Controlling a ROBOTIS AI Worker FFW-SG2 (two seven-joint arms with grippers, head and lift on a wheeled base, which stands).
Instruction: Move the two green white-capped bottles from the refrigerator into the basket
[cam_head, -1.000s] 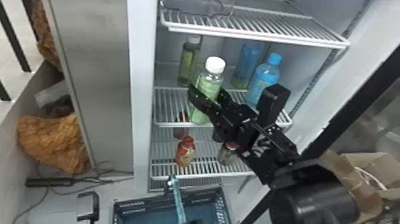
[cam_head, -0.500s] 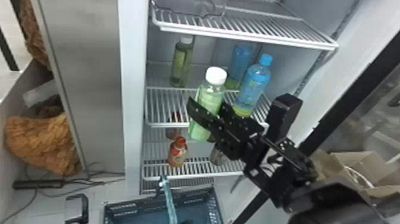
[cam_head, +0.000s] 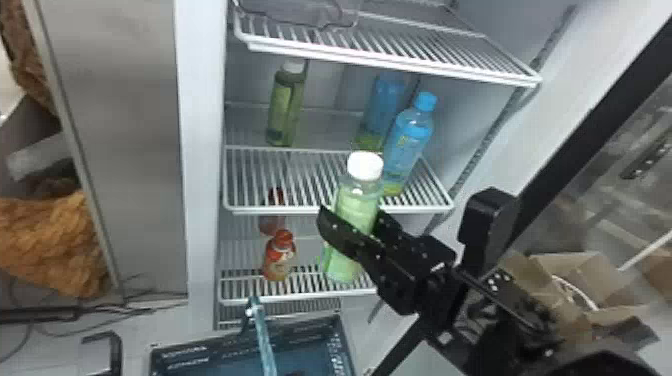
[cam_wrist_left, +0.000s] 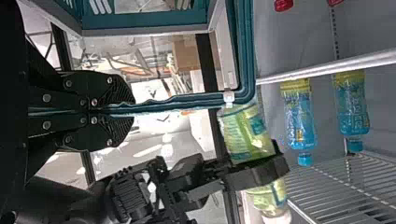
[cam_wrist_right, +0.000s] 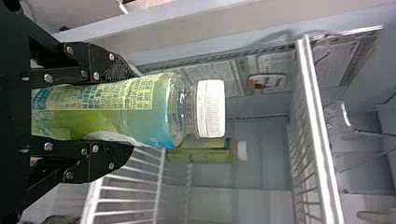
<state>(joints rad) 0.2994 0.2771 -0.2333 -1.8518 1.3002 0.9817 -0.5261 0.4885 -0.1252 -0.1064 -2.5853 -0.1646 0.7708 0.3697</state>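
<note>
Near the centre of the head view, the green white-capped bottle (cam_head: 356, 198) is clamped between the fingers of the right gripper (cam_head: 352, 216), cap up and slightly tilted, with the basket (cam_head: 185, 353) below and left, its teal handle (cam_wrist_left: 187, 100) pinched in the closed left gripper (cam_wrist_left: 132, 109).

The foremost green white-capped bottle (cam_wrist_right: 175, 112) bears rows of small print on its label (cam_wrist_right: 140, 95), and pale lettering marks the basket (cam_head: 186, 351). The nearer blue-capped bottle (cam_head: 407, 142) seems printed too. No wording can be read with certainty.
</note>
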